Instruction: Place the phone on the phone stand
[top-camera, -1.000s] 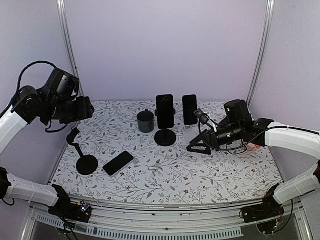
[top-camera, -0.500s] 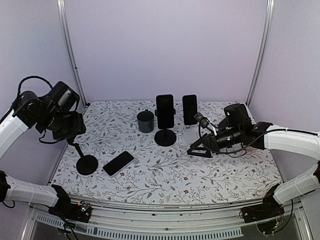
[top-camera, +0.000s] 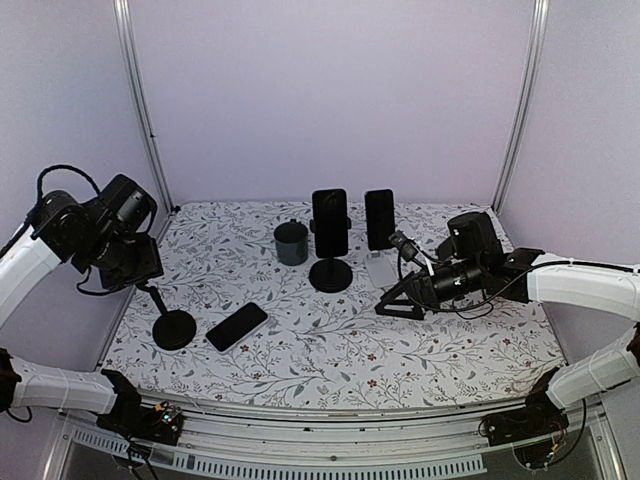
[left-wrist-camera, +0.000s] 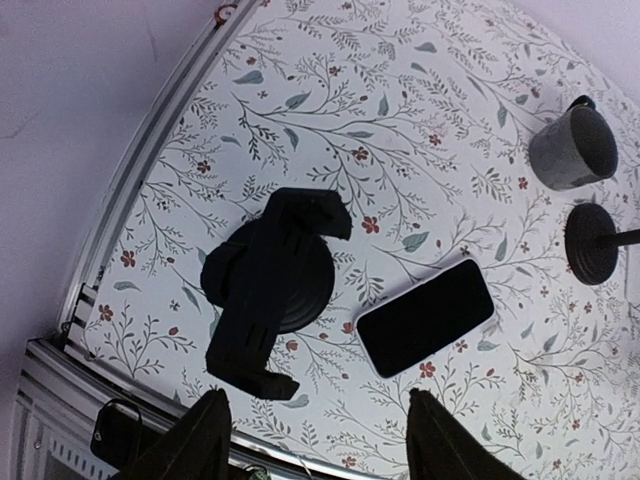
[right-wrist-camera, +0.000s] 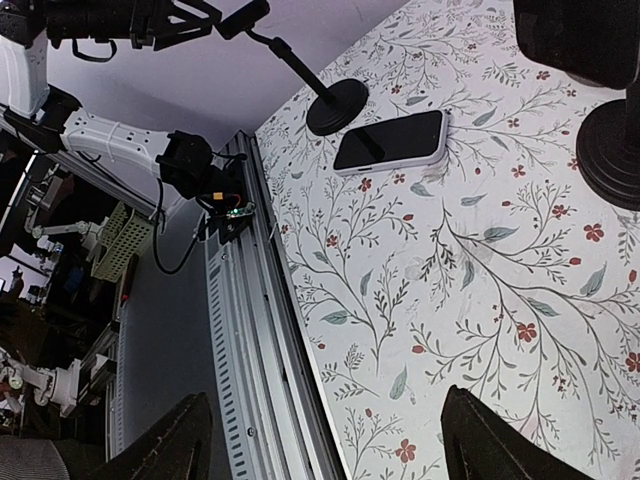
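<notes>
A black phone (top-camera: 237, 326) lies flat, screen up, on the floral table at the front left; it also shows in the left wrist view (left-wrist-camera: 426, 316) and the right wrist view (right-wrist-camera: 392, 141). Just left of it stands the empty black phone stand (top-camera: 172, 327), its cradle (left-wrist-camera: 275, 290) tilted over a round base. My left gripper (top-camera: 140, 268) hangs open and empty just above the stand's cradle; in its wrist view (left-wrist-camera: 320, 450) the cradle is ahead to the left and the phone ahead to the right. My right gripper (top-camera: 393, 300) is open and empty, well above the table right of centre.
Two more phones stand upright at the back: one on a black round-base stand (top-camera: 330, 274), one on a white stand (top-camera: 380, 268). A dark grey cup (top-camera: 291, 243) sits left of them. The metal front rail (right-wrist-camera: 260, 330) runs along the table's near edge.
My left arm has come down and swung left, from the stand's upper right to just above its cradle. My right gripper has sunk a little towards the table.
</notes>
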